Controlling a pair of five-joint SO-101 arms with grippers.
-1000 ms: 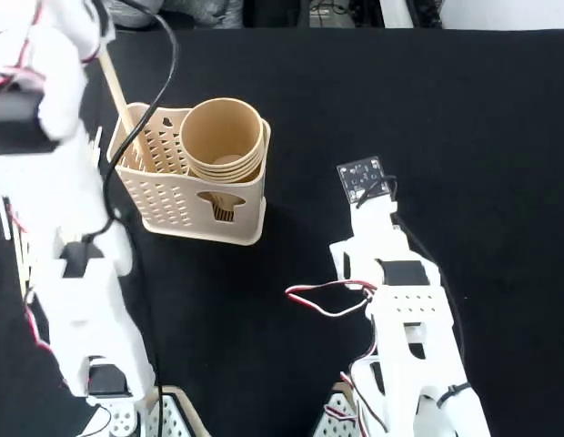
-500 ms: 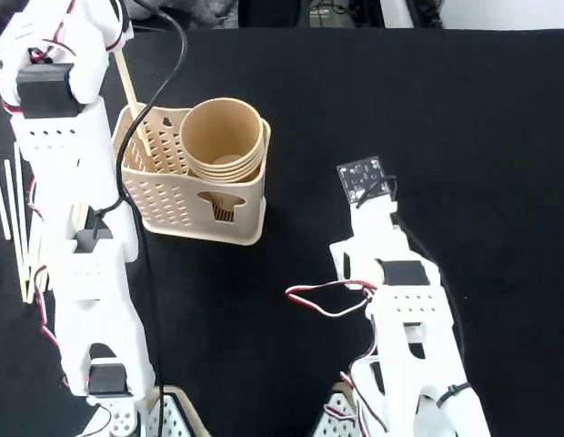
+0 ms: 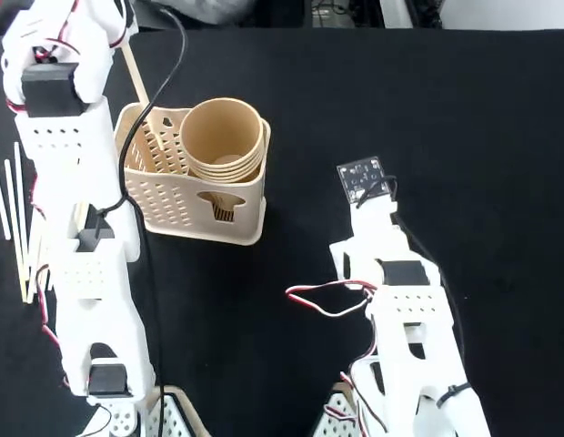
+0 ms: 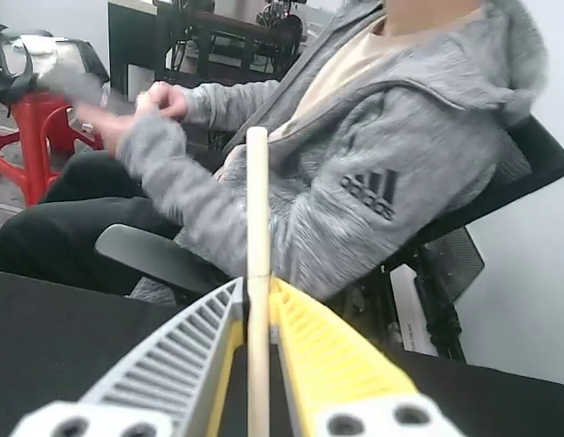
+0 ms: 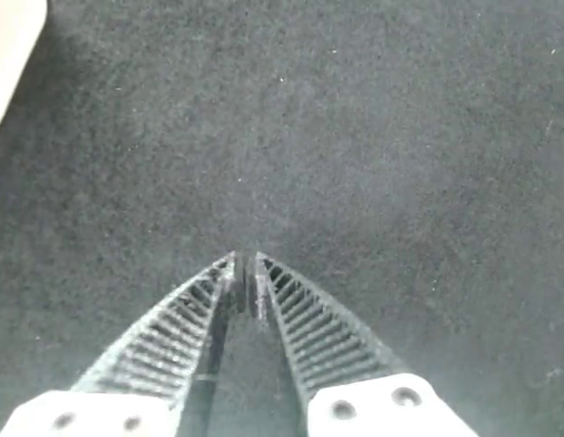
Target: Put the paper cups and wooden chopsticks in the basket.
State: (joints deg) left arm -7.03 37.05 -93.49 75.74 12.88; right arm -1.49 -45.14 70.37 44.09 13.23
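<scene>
A stack of paper cups (image 3: 223, 137) stood upright in the right part of the basket (image 3: 193, 187), mouths up, the top rim just above the basket's wall. The basket, a pale plastic box with perforated sides, sat on the black table (image 3: 428, 100), left of centre and towards the far side.

One wooden chopstick (image 3: 136, 77) leaned over the basket's far left corner. Its lower end dipped inside the left part beside the cups, and its upper end tilted away to the far left. The left gripper (image 4: 256, 284) had that stick pinched between its two fingers, which were closed tight on the wood, with a length of it sticking out past the tips. The left arm (image 3: 77, 228) ran along the left edge of the table from the near side up to the far corner.

Several loose chopsticks (image 3: 20, 238) lay flat on the table to the left of that arm, well apart from the basket.

The right arm (image 3: 400, 300) rested on the near right of the table, right of the basket and clear of it. The right gripper (image 5: 246, 264) pointed down at bare cloth, its fingers drawn together with nothing between them.
</scene>
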